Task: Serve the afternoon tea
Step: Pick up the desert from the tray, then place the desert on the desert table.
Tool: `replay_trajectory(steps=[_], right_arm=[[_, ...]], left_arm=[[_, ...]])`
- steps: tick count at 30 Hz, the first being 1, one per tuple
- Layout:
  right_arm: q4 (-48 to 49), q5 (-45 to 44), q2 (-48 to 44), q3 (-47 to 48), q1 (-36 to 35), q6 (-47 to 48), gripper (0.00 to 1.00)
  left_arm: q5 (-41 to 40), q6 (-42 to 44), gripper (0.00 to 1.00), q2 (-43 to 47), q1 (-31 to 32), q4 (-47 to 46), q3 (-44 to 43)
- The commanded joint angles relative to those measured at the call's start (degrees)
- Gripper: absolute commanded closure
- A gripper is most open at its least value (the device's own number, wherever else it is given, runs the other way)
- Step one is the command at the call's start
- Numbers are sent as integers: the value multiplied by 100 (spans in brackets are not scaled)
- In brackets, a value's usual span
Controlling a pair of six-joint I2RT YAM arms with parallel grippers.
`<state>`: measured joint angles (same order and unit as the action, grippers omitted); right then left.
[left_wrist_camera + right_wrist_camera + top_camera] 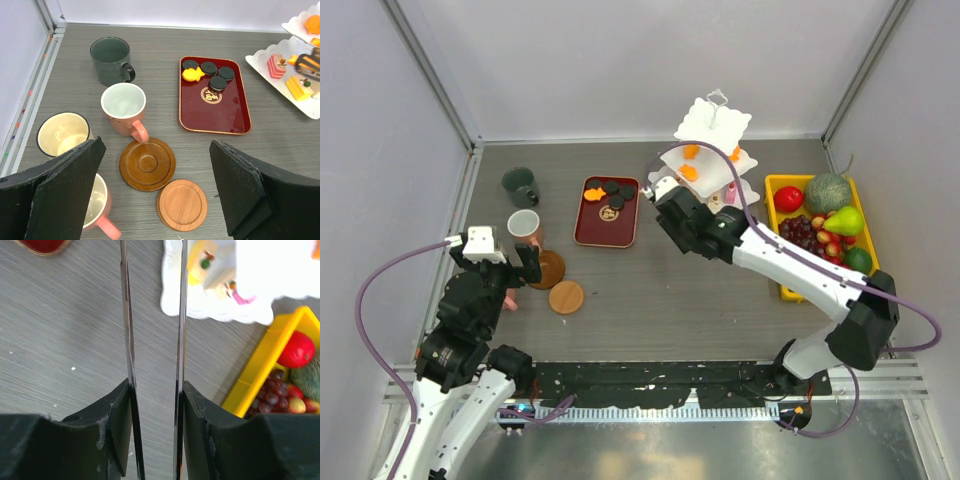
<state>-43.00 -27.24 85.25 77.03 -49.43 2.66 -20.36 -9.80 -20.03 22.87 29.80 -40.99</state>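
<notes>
Right tool (pixel 155 387): grips metal tongs (pixel 127 315); left tool (pixel 157 146): gapes wide. Looks partway: stand (pixel 712 120) partly stocked, sweets (pixel 208 67) ahead on red tray (pixel 215 117), mugs (pixel 123 102) off coasters (pixel 147 164) beneath left tool.

On my grey wood-grain surface (pixel 650 290), a dark red tray (pixel 607 228) sits far and left of centre. At the right edge I see a yellow tray (pixel 772 200) holding a red apple (pixel 788 198), a green melon (pixel 828 192), a pear (pixel 845 220) and dark grapes (pixel 802 232). The metal tongs (pixel 128 340) show two thin blades, nearly parallel and slightly apart.
</notes>
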Motion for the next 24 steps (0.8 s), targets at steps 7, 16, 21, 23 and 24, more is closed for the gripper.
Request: replay_trajectory(steps=[7,16,21,23,24], right_arm=[[-376,-273,-1352,-408,1144,-108,56],[-42,-53,-1284,-584,1884,235,56],[222,-18,-1055,-567,1999,349,56],[362,44,-993,-602,2016,393,56],[415,53,-976,-602,2025,402,56]], left_arm=[[-3,57,1,-1,15,-282,4],[6,57,1,-36,15,-273,4],[6,57,1,-45,15,-282,4],[6,57,1,-53,15,-291,3],[6,57,1,-53,15,-291,4]])
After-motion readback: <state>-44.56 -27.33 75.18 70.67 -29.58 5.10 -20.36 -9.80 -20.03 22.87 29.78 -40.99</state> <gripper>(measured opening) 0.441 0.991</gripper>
